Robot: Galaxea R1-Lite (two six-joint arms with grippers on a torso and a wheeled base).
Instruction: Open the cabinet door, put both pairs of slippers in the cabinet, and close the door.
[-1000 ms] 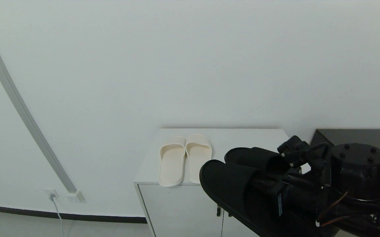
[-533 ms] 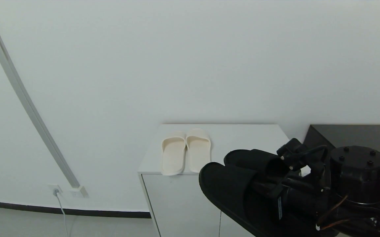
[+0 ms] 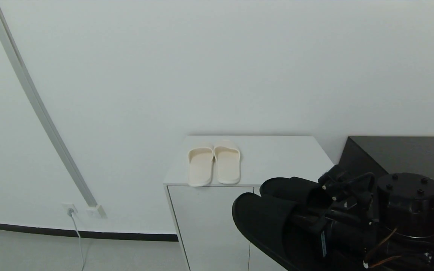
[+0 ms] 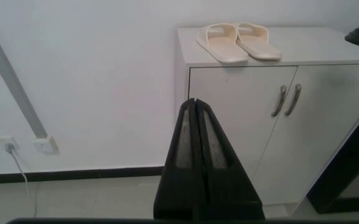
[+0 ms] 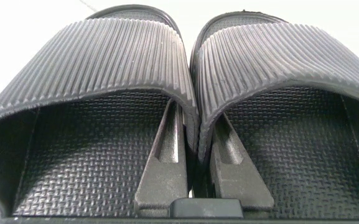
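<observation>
Head view, right end effector (image 5: 195, 121) gripping two black slippers (image 3: 265, 222), two cream slippers (image 3: 225, 165), left end effector (image 4: 195, 107) closed

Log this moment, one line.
right end effector: shut on black slippers | left end effector: shut, empty | white slippers: on cabinet | doors: closed

Wall (image 3: 201, 75): plain white.
Trunking (image 3: 36, 101): grey strip slanting down the wall.
Socket (image 3: 69, 208): near the trunking's foot, cable (image 3: 79, 241) plugged in.
Skirting (image 3: 89, 235): black, at floor (image 3: 21, 252) level.
Dark unit (image 3: 401, 154): far right, against the wall.
</observation>
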